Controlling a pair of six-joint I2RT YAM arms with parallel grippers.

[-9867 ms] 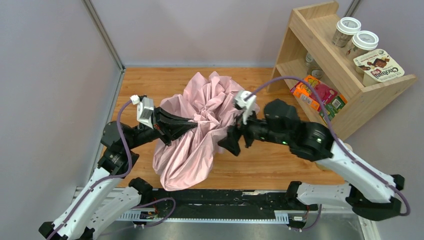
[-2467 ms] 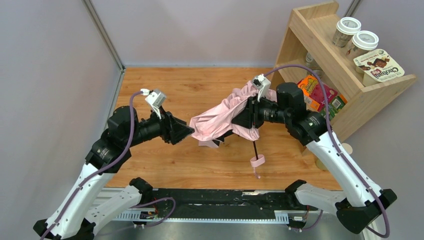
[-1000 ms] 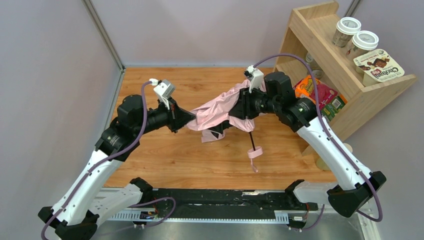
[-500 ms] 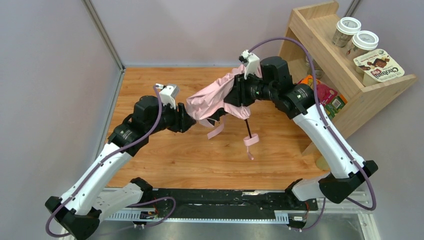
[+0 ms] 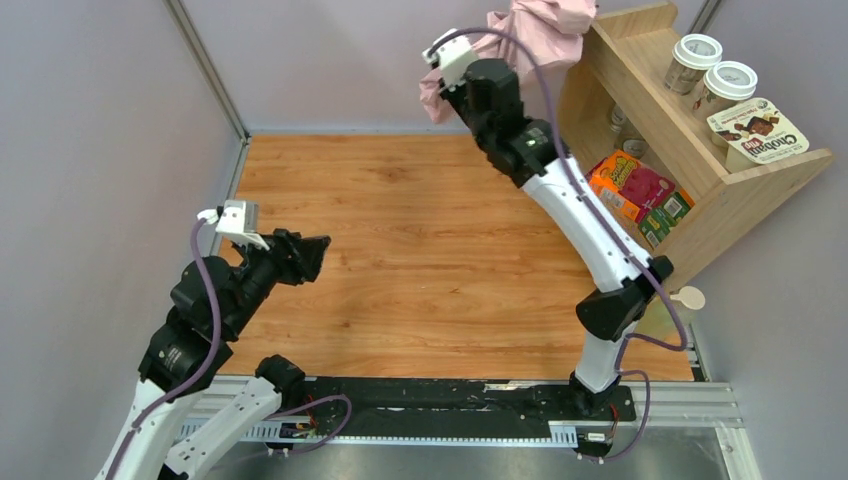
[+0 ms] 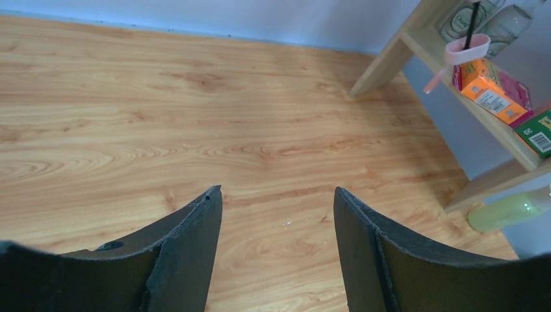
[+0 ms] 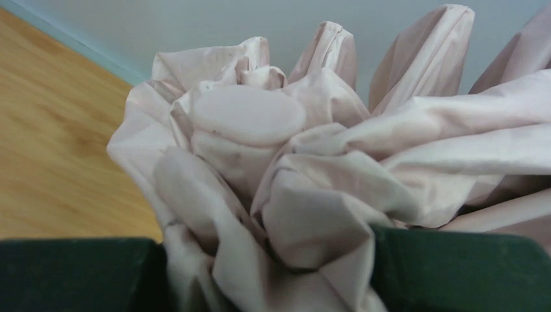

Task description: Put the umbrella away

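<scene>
Right claw (image 7: 266,276) is clamped on the bunched umbrella (image 7: 260,156) (left claw (image 6: 276,208) gapes empty), hoisted high, probably to clear the shelf (image 5: 625,60) top.

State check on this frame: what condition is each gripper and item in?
umbrella: collapsed, bunched, held high by the shelf top
right gripper: shut on the umbrella
left gripper: open, empty, above the table
cups: upright, lids on, top shelf
</scene>
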